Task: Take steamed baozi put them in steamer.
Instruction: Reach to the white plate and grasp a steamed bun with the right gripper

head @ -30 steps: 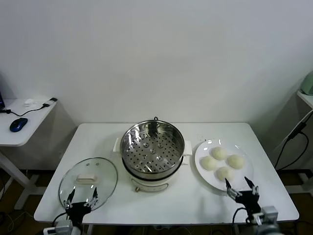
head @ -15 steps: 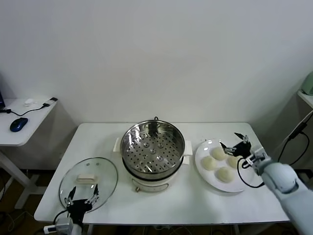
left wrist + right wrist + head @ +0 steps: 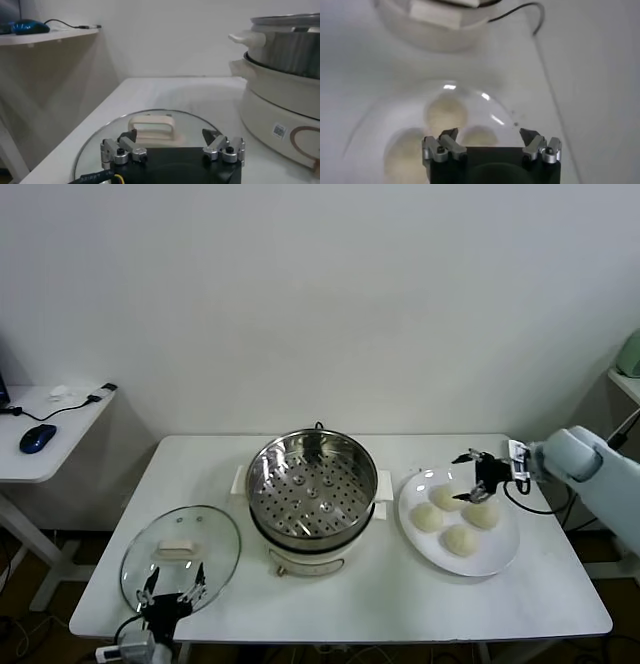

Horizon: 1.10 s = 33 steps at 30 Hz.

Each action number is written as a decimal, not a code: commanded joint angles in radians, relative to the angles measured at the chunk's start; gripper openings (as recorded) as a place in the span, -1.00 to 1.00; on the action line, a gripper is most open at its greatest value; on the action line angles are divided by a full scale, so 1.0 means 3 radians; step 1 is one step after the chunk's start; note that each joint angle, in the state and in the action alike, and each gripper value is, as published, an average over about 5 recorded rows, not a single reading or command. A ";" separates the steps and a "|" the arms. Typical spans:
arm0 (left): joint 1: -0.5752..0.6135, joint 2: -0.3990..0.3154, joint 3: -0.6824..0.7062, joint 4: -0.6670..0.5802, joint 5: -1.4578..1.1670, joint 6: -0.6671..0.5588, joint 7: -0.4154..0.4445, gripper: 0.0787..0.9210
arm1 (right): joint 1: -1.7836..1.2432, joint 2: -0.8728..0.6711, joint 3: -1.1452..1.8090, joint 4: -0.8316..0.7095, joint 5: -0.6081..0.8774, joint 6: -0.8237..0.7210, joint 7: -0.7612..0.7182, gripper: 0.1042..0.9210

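Observation:
Four pale cream baozi lie on a flat white plate [image 3: 497, 560] at the right: one far [image 3: 447, 497], one left [image 3: 427, 517], one right [image 3: 482, 514], one near [image 3: 460, 539]. The shiny steamer [image 3: 312, 482] with its perforated tray stands empty at the table's middle. My right gripper [image 3: 471, 477] is open and empty, hovering over the far part of the plate above the buns. In the right wrist view it [image 3: 488, 135] hangs over the baozi [image 3: 446, 112]. My left gripper [image 3: 168, 594] is open and idle at the table's front left edge.
A round glass lid [image 3: 181, 556] with a cream handle lies flat at the front left, just beyond my left gripper [image 3: 170, 136]; it fills the left wrist view [image 3: 107, 145] beside the steamer's base [image 3: 280, 107]. A side desk with a mouse [image 3: 37, 439] stands far left.
My right arm has swung from the table's front right edge back to over the plate's far side. The left arm, buns and steamer have not moved.

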 commanded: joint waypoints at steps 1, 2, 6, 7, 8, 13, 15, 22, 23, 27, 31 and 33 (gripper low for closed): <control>-0.0018 0.0010 -0.0016 0.0038 0.0000 0.0001 0.0004 0.77 | 0.0999 0.0495 -0.1358 -0.0674 -0.0039 0.0048 -0.0533 0.76; -0.0020 0.0011 -0.0022 0.0037 -0.0001 0.0004 0.0005 0.77 | 0.0944 0.0543 -0.1335 -0.0700 -0.0038 0.0008 -0.0500 0.76; -0.0018 0.0017 -0.0038 0.0026 -0.0003 0.0017 0.0007 0.77 | 0.0715 0.0702 -0.1198 -0.0804 -0.0076 -0.0102 -0.0372 0.76; -0.0017 0.0019 -0.0038 0.0026 -0.0003 0.0017 0.0006 0.77 | 0.0661 0.0738 -0.1154 -0.0846 -0.0093 -0.0110 -0.0333 0.76; -0.0015 0.0020 -0.0037 0.0026 -0.0003 0.0015 0.0006 0.77 | 0.0604 0.0778 -0.1094 -0.0899 -0.0115 -0.0115 -0.0293 0.76; -0.0006 0.0012 -0.0028 0.0033 -0.0003 0.0004 0.0005 0.77 | 0.0345 0.0952 -0.0836 -0.1139 -0.0244 -0.0123 -0.0181 0.76; -0.0003 0.0006 -0.0024 0.0044 -0.0004 -0.0003 0.0003 0.77 | 0.0260 0.1006 -0.0768 -0.1208 -0.0291 -0.0117 -0.0152 0.76; 0.0014 -0.0010 -0.0003 0.0046 0.0019 -0.0018 -0.0008 0.77 | 0.0024 0.1190 -0.0468 -0.1494 -0.0462 -0.0036 -0.0025 0.76; 0.0020 -0.0014 -0.0002 0.0033 0.0022 -0.0016 -0.0011 0.77 | 0.0002 0.1213 -0.0434 -0.1531 -0.0497 -0.0022 -0.0009 0.76; 0.0042 -0.0022 0.0006 -0.0008 0.0026 -0.0014 -0.0015 0.77 | -0.0072 0.1294 -0.0289 -0.1666 -0.0638 0.0010 0.0037 0.76; 0.0048 -0.0023 0.0009 -0.0013 0.0027 -0.0017 -0.0016 0.77 | -0.0110 0.1340 -0.0201 -0.1741 -0.0707 0.0029 0.0046 0.76; 0.0052 -0.0022 0.0011 -0.0012 0.0027 -0.0019 -0.0017 0.77 | -0.0119 0.1346 -0.0185 -0.1741 -0.0702 0.0030 0.0044 0.72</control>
